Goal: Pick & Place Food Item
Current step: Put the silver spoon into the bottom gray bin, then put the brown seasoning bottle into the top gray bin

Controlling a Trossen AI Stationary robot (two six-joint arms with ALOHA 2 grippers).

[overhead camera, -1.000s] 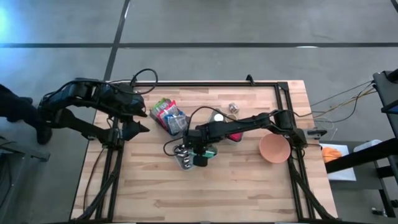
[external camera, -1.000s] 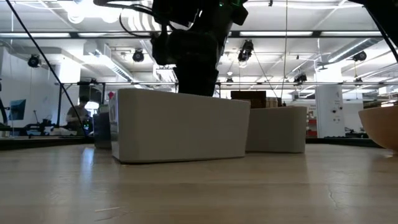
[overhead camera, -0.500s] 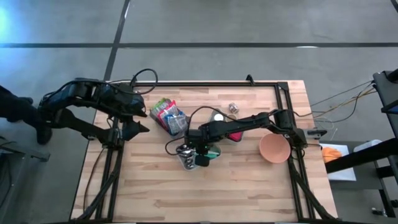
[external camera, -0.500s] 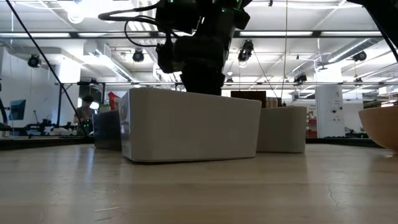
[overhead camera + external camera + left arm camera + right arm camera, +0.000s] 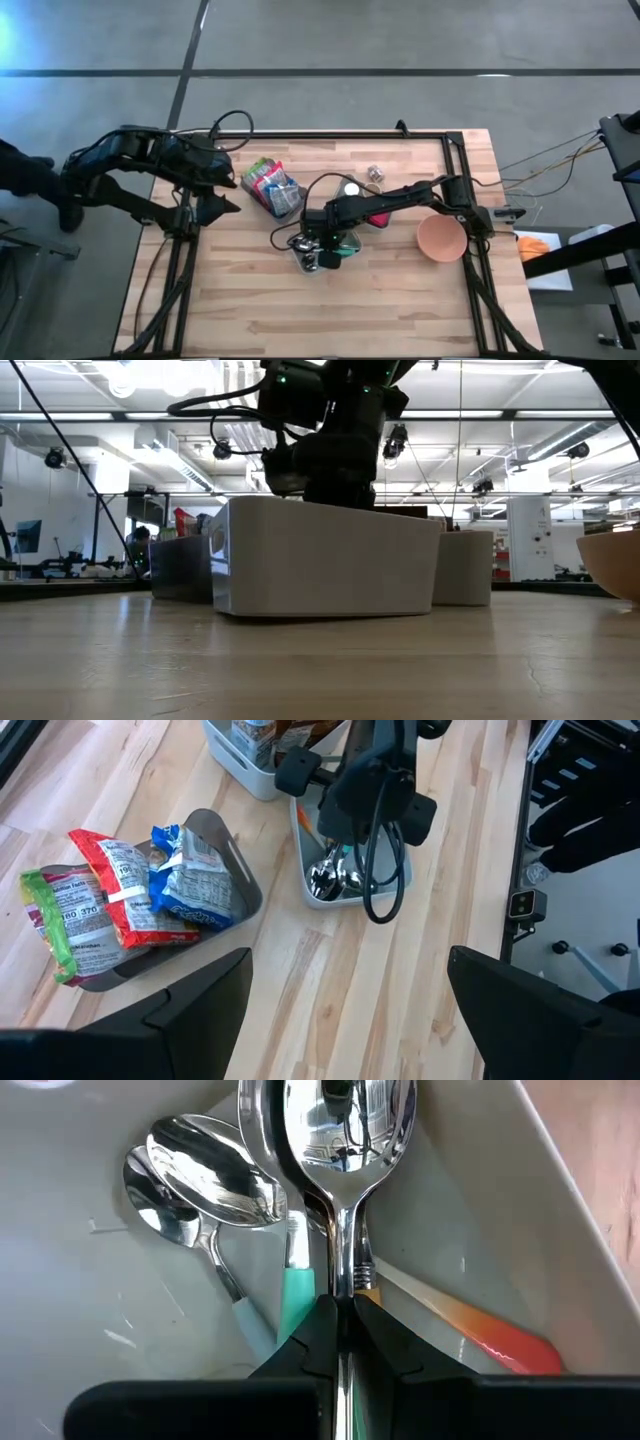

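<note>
Count with me: you have two arms, one pink bowl [image 5: 441, 238] on the counter [image 5: 400, 300] out beyond the right arm's wrist, one grey tray [image 5: 215, 855] of snack packets [image 5: 120, 900] (three packets show in the left wrist view), and a white cutlery bin [image 5: 560, 1250] directly under your right pincer [image 5: 341, 1315]. That bin holds at least three metal spoons [image 5: 215, 1180] plus a teal-handled [image 5: 294, 1295] and an orange-handled utensil [image 5: 480, 1328]. Your right pincer is clamped shut on the neck of one large spoon [image 5: 350, 1140] inside the bin. Your left pincer [image 5: 228, 192] waits at the counter's edge, fingers spread wide, the snack tray just ahead of it. A second white bin [image 5: 250, 760] with food items sits just past the right arm. Since a second ago, the cutlery bin has slid a little toward the bowl side along with the right pincer.
</note>
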